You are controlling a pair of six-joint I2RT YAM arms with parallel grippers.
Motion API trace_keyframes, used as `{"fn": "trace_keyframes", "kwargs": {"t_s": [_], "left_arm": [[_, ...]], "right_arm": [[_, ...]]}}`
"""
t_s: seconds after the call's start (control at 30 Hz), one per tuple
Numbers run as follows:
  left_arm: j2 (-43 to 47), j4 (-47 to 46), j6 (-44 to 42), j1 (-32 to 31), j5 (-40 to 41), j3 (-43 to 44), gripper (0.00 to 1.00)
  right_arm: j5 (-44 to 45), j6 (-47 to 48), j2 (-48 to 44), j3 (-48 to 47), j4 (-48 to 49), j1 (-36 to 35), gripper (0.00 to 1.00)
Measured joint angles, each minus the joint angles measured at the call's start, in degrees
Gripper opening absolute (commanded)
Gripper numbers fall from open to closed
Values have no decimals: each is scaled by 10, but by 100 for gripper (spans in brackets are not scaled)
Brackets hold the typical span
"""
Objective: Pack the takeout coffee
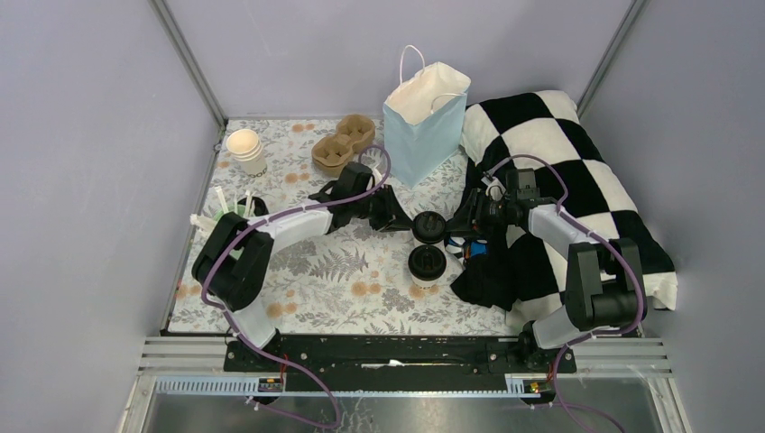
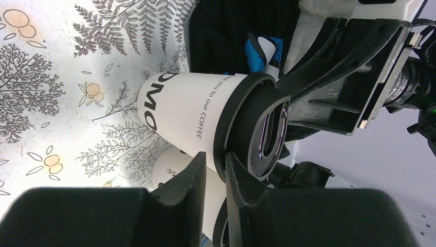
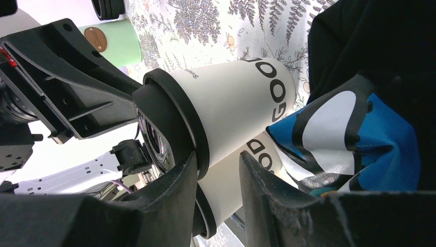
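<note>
Top external view: two white paper cups with round black plastic lids stand close together at the middle of the fern-printed table [image 1: 298,271], the far cup [image 1: 428,225] just behind the near cup [image 1: 427,263]. Both arms meet at the far cup. The left tool [image 1: 403,222] is at its left side; in the left wrist view its fingers [image 2: 191,172] lie narrowly apart, with the rim of the black lid pinched between them. The right tool [image 1: 455,227] is at its right side. Its jaws stand parted about the cup's top, one finger [image 3: 177,180] against the lid, and I cannot tell whether they press it. Nor can I tell whether the cup's foot rests on the table. A pale blue paper bag with white handles [image 1: 424,126] stands open at the table's far side, apart from both cups. A black-and-white chequered cushion [image 1: 577,171] lies to the right.
</note>
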State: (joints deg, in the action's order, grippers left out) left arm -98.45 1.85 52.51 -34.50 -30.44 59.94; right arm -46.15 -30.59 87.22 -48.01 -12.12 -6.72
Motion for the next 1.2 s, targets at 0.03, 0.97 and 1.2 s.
{"fn": "trace_keyframes", "kwargs": {"t_s": [0.03,0.97,1.2], "left_arm": [[0,-3,0,0,0,-1,22],[-14,151,-49,-9,47,85,37],[-20,150,-46,-9,42,90,37]], "right_arm": [[0,-1,0,0,0,0,42],[15,58,-16,-116,-122,-4,100],[-42,72,31,-113,-112,-29,100]]}}
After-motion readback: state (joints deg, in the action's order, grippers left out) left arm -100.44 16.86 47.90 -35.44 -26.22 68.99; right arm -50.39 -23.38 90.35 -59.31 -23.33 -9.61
